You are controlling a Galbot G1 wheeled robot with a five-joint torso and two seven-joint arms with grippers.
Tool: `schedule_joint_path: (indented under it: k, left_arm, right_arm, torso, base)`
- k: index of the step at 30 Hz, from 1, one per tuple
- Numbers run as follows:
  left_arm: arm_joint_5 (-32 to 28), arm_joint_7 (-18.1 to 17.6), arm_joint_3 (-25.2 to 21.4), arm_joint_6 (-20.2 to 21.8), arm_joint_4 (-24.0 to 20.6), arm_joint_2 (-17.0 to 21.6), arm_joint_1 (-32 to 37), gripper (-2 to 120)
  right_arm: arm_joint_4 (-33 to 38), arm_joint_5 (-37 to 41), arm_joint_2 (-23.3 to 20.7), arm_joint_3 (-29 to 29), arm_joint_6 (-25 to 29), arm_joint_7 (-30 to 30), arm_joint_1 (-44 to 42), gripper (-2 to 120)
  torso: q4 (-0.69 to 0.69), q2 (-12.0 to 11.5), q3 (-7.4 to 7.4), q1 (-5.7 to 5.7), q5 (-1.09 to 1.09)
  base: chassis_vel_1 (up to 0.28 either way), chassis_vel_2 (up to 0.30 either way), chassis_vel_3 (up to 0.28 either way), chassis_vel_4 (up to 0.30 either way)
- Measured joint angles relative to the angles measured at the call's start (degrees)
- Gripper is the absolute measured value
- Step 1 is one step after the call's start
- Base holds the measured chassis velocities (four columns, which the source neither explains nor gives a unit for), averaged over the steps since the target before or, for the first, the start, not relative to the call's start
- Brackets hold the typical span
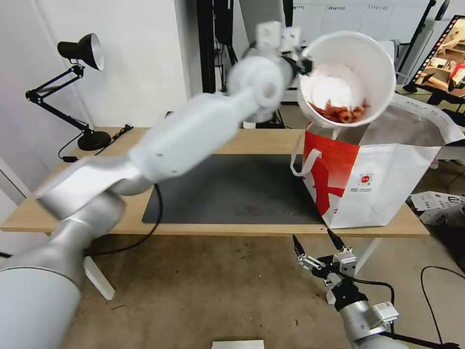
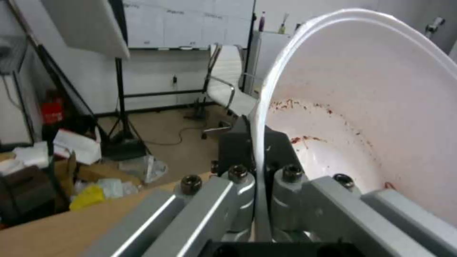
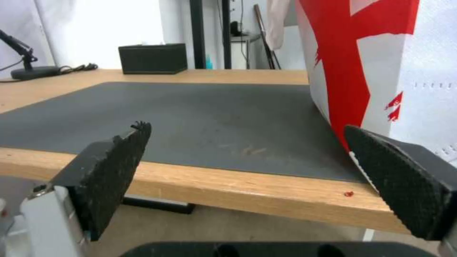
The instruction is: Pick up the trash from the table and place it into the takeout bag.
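My left gripper [image 1: 304, 65] is shut on the rim of the white bowl [image 1: 347, 77], held tilted high above the open takeout bag [image 1: 373, 186]. Red scraps [image 1: 341, 112] lie against the bowl's lower wall. In the left wrist view the bowl's rim [image 2: 259, 142] is pinched between the fingers and the red-stained inside [image 2: 362, 117] faces the camera. The takeout bag, white with a red side panel, stands on the right end of the table [image 1: 203, 138]. My right gripper [image 1: 316, 245] hangs open just in front of the table's front edge, a little above the table top, near the bag [image 3: 362, 60].
A black desk lamp [image 1: 80, 53] stands at the table's back left with its base [image 3: 33, 72] and cable. A black tissue box [image 3: 152, 58] sits at the back edge. The dark grey mat [image 1: 232, 189] covers the middle. Papers and cables lie on the floor at right.
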Motion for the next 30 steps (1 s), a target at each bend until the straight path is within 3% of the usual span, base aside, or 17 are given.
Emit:
schedule_joint_path:
  k: [10, 20, 23, 26, 27, 30]
  left_arm:
    - [14.2, 6.07, 6.11, -6.78, 1.85, -1.15, 2.43, 0]
    - [13.33, 7.82, 9.33, -5.08, 1.45, -2.4, 2.87, 1]
    - [11.66, 7.82, 9.39, -4.22, 1.69, -3.29, 3.08, 10]
    - [3.92, 8.22, 9.39, 1.15, -0.37, -3.77, 3.61, 35]
    - [3.92, 8.22, 9.39, 1.15, -0.37, -3.77, 3.61, 35]
    - [2.84, 8.07, 9.78, 2.09, -0.1, -4.07, 4.23, 51]
  right_arm:
    - [0.0, 0.0, 0.0, 0.0, 0.0, 0.0, 0.0, 100]
    - [0.0, 0.0, 0.0, 0.0, 0.0, 0.0, 0.0, 100]
    - [0.0, 0.0, 0.0, 0.0, 0.0, 0.0, 0.0, 100]
    - [0.0, 0.0, 0.0, 0.0, 0.0, 0.0, 0.0, 100]
    - [0.0, 0.0, 0.0, 0.0, 0.0, 0.0, 0.0, 100]
    - [0.0, 0.0, 0.0, 0.0, 0.0, 0.0, 0.0, 100]
  torso:
    - [0.03, 0.0, 0.0, 0.0, -0.02]
    - [0.01, 0.0, -0.01, 0.0, -0.02]
    - [0.01, 0.0, -0.01, 0.0, -0.02]
    - [0.02, 0.0, -0.01, -0.01, -0.02]
    - [0.02, 0.0, -0.01, -0.01, -0.02]
    - [0.01, 0.0, -0.01, -0.01, -0.02]
  base:
    - [0.0, 0.0, 0.0, 0.0]
    - [0.0, 0.0, 0.0, 0.0]
    - [0.0, 0.0, 0.0, 0.0]
    - [0.0, 0.0, 0.0, 0.0]
    - [0.0, 0.0, 0.0, 0.0]
    - [0.0, 0.0, 0.0, 0.0]
